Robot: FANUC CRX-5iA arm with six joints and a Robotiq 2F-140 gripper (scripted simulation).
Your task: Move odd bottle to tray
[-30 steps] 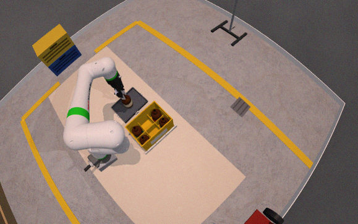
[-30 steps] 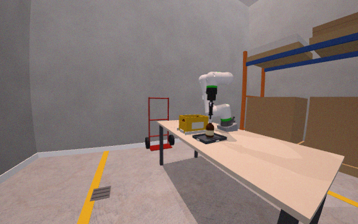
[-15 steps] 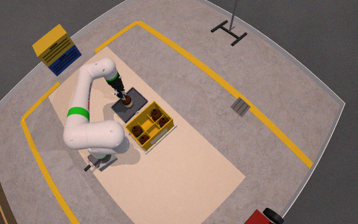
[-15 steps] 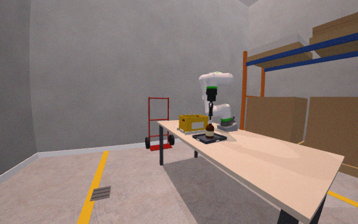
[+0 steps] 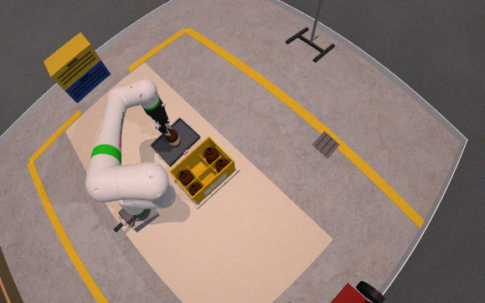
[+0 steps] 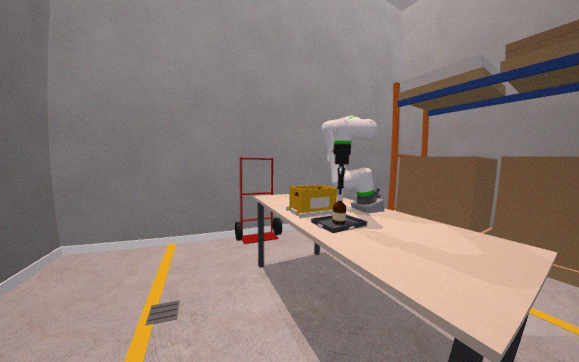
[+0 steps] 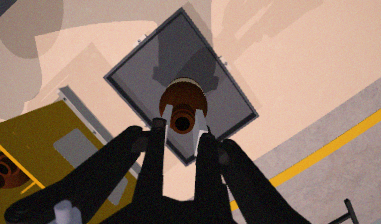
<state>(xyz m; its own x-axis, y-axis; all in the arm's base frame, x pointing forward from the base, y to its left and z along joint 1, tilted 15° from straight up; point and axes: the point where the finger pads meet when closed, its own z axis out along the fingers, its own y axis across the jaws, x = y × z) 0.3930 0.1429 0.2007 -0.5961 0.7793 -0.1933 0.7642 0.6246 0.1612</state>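
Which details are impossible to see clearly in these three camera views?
- Whether the bottle base touches the tray: exterior view too small; in the wrist view the bottle's own body hides it.
- Neck thickness of the four bottles in the crate: top view too small; wrist view shows only one, cut by the left edge.
- Pincer grip on the neck: clear only in the wrist view.

1. The crate [image 5: 226,176] is yellow, with a pale grey label on one long side.
2. Beside the crate, the tray [image 5: 189,133] is dark grey with a darker rim.
3. The bottle [image 6: 339,212] on the tray is brown with a cream band.
4. The four bottles in the crate are brown too.
5. The gripper [image 7: 182,131] is black with pale grey pads.
6. The arm [image 5: 111,125] is white with green bands.
7. The worktop [image 5: 241,234] under the crate is pale beige.
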